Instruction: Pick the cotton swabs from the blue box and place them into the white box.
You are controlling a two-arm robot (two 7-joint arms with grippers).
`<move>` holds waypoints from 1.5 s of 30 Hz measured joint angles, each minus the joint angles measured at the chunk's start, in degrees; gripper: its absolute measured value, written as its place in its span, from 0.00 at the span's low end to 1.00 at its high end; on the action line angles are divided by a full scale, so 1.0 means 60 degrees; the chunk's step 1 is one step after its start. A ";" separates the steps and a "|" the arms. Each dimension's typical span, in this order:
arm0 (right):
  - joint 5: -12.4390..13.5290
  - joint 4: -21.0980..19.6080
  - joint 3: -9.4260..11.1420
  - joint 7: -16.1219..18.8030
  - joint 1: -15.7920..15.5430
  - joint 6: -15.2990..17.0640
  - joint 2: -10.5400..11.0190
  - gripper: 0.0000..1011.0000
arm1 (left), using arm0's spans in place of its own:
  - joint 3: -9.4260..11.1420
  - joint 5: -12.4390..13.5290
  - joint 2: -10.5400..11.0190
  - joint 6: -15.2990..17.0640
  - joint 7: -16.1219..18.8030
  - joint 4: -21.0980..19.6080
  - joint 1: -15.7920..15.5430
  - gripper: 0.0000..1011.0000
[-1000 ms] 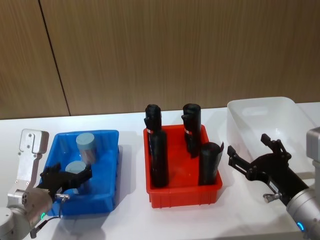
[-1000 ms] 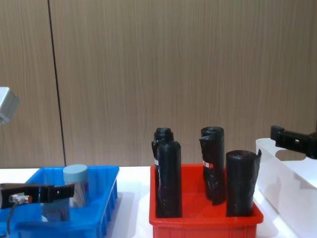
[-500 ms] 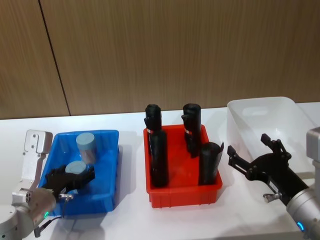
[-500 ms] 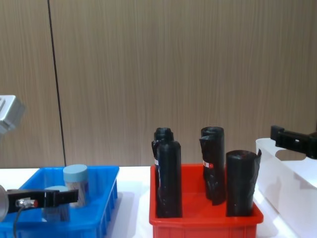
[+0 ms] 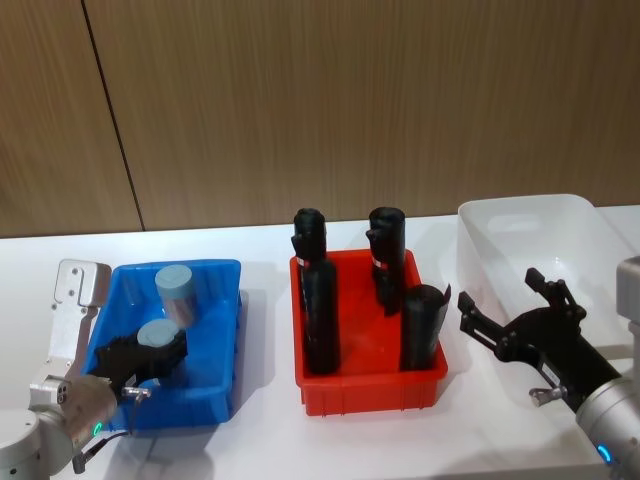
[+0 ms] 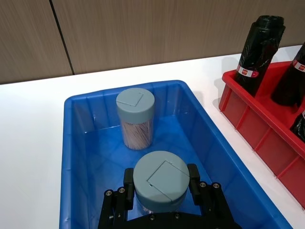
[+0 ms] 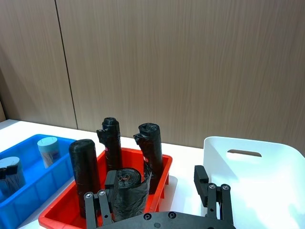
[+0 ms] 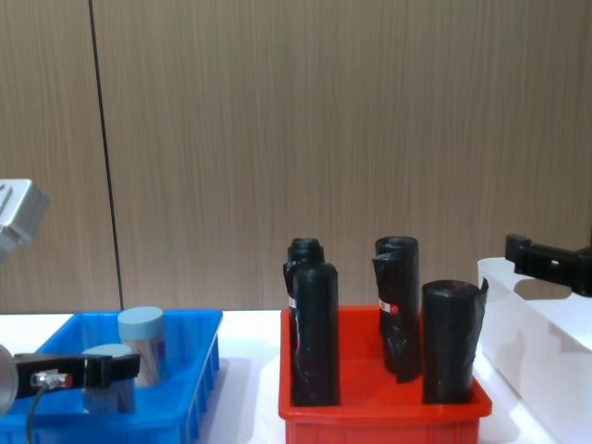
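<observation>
Two cotton swabs jars with pale blue lids stand in the blue box (image 5: 190, 410) at the left. My left gripper (image 5: 150, 352) is low inside the box, shut on the near jar (image 6: 161, 181), with a black finger (image 6: 128, 177) pressed to each side of it. The far jar (image 6: 136, 119) stands free behind it. In the chest view the held jar (image 8: 109, 384) rests on the box floor. At the far right is the white box (image 5: 520, 215). My right gripper (image 5: 497, 286) hovers open at its near left side.
A red tray (image 5: 370, 385) holding several tall black wrapped rolls (image 5: 318, 315) stands between the two boxes. The white table runs back to a wood-panelled wall. Bare table lies in front of the trays.
My left gripper has crept forward and its fingers have drawn in against the near jar. The right arm has not moved.
</observation>
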 joint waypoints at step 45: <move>0.0000 0.0000 0.0000 0.0001 0.0000 -0.0001 0.0000 0.99 | -0.0199 0.0535 0.0716 -0.1542 -0.4105 -0.1861 0.0260 0.66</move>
